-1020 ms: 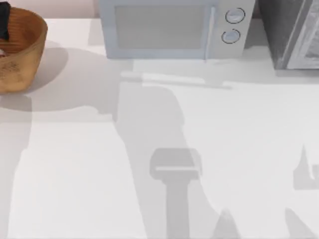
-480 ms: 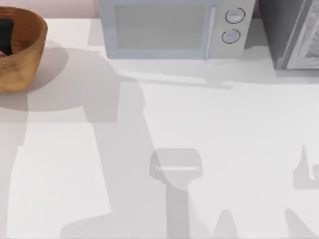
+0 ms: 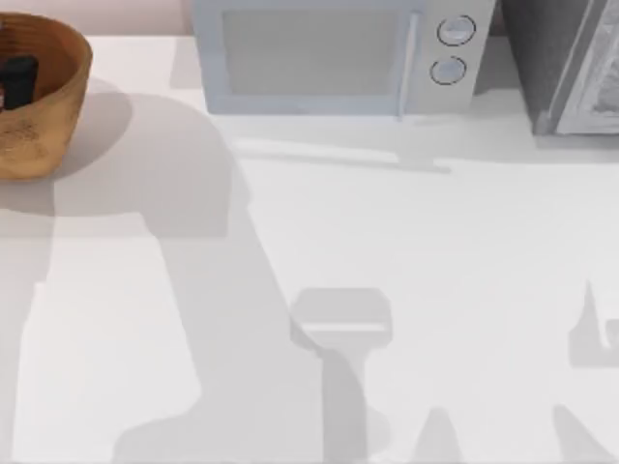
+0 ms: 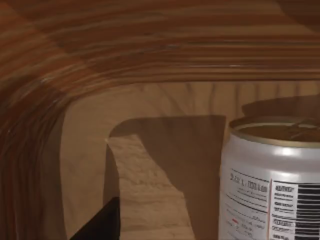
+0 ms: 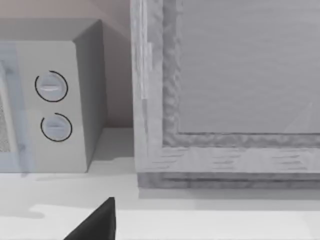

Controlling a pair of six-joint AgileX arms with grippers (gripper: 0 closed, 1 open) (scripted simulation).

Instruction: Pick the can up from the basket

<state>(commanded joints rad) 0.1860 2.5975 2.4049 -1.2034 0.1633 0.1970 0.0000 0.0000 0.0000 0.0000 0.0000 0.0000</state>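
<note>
The woven basket [image 3: 44, 106] stands at the table's far left corner, tan outside with an orange-brown ribbed inside [image 4: 125, 55]. My left gripper [image 3: 17, 75] shows as a dark shape low inside it. In the left wrist view the can [image 4: 272, 185] stands upright on the basket floor, close by. It has a tan top, a silver side and a white label with a barcode. A black part of the left gripper [image 4: 100, 222] sits beside the can, apart from it. A black part of my right gripper [image 5: 97, 222] hangs over the table's right side.
A white microwave [image 3: 334, 53] stands along the back edge, with two round knobs [image 5: 52, 107] on its right end. A grey cabinet [image 3: 571, 63] fills the back right corner. Arm shadows lie across the bare white tabletop [image 3: 455, 271].
The dark shape of my left gripper has sunk lower into the basket and shifted slightly right. The arm's shadow on the table has swung to the left. The basket has not moved.
</note>
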